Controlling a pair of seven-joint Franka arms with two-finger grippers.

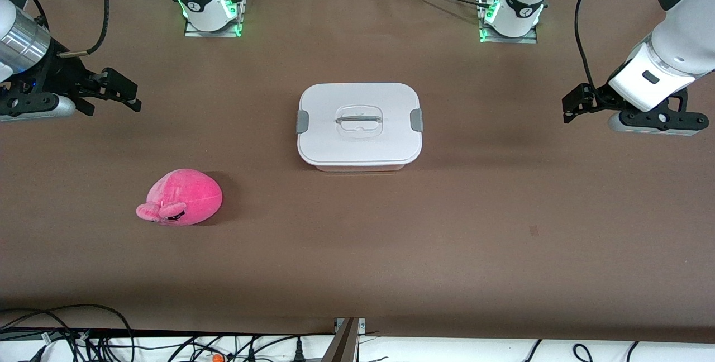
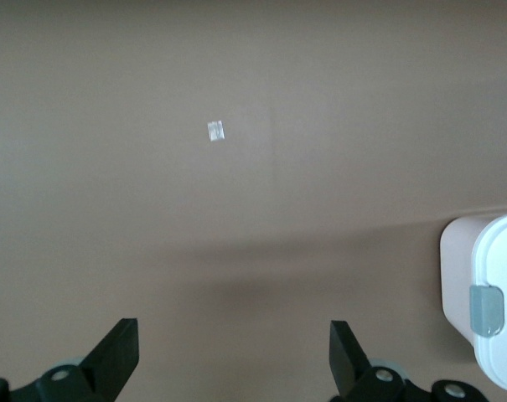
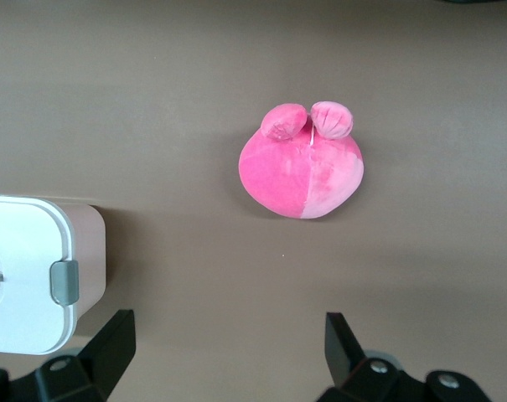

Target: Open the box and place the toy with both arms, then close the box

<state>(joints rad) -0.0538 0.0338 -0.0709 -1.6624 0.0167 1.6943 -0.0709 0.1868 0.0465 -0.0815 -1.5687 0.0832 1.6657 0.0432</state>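
Note:
The box stands mid-table with its white lid on, a grey clip at each short end and a clear handle on top. The pink plush toy lies on the mat nearer the front camera, toward the right arm's end. My right gripper hangs open and empty above the mat at that end, apart from both. In the right wrist view the toy and one clipped end of the box show past the right gripper. My left gripper hangs open above bare mat at the other end. The left wrist view has the left gripper and a box corner.
The brown mat covers the table. Both arm bases stand at its edge farthest from the front camera. Cables and a metal bracket run along the nearest edge. A small pale mark lies on the mat.

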